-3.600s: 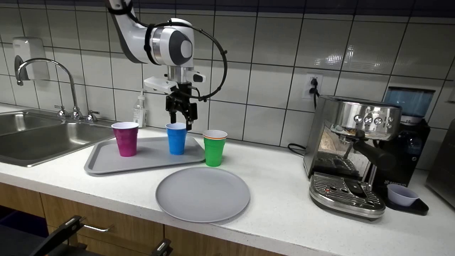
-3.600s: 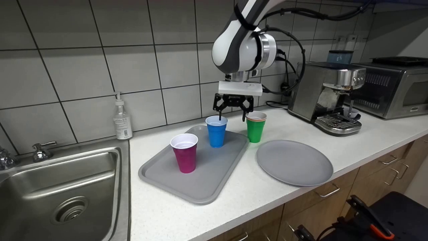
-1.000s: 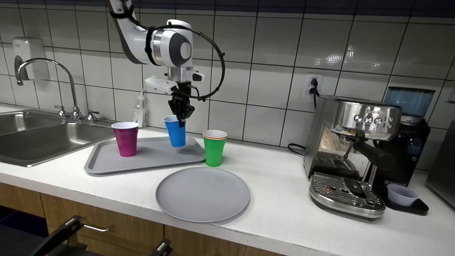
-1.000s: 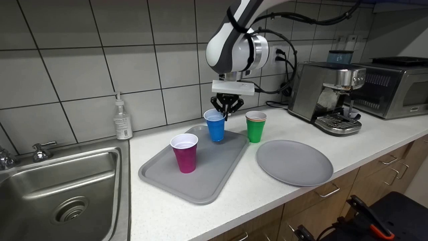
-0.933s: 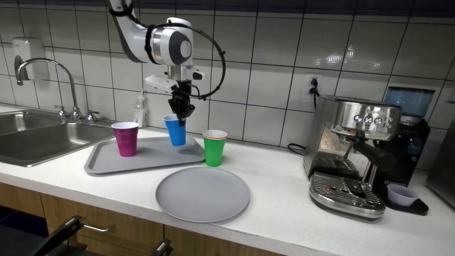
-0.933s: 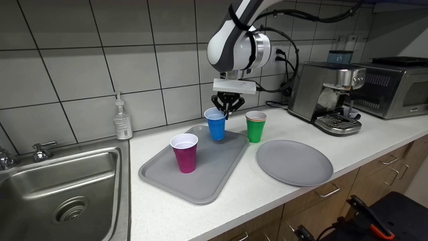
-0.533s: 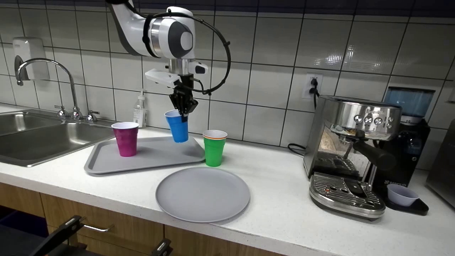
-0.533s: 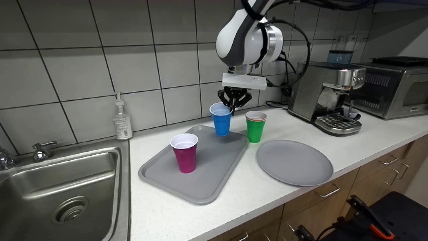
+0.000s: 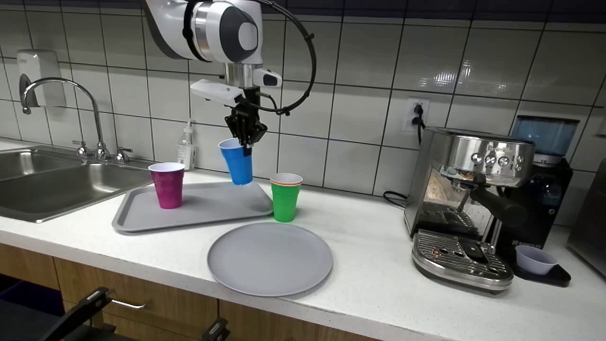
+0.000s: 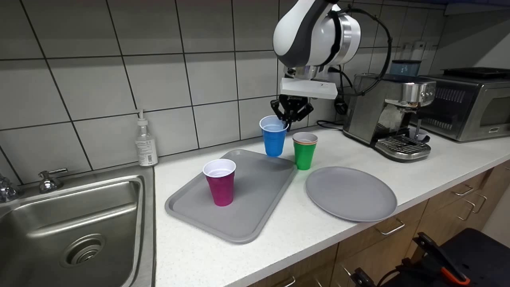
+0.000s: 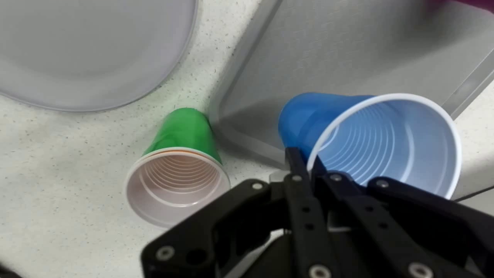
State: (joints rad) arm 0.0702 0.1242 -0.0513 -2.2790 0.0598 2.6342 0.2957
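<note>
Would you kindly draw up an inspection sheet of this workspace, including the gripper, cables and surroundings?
Surface: white speckled counter, bearing a gray tray and a round gray plate.
Job's things: blue cup, held raised and tilted; about it, a magenta cup standing on the tray and a green cup beside the tray, with an orange-edged cup nested inside.
Clutter: pump bottle by the sink; small pale bowl beside the espresso machine.
Gripper: shut on the blue cup's rim.
Cables: black cable looping from the arm; black cords plugged into the wall outlet.
Surroundings: tiled wall behind the counter; wooden drawers below.
</note>
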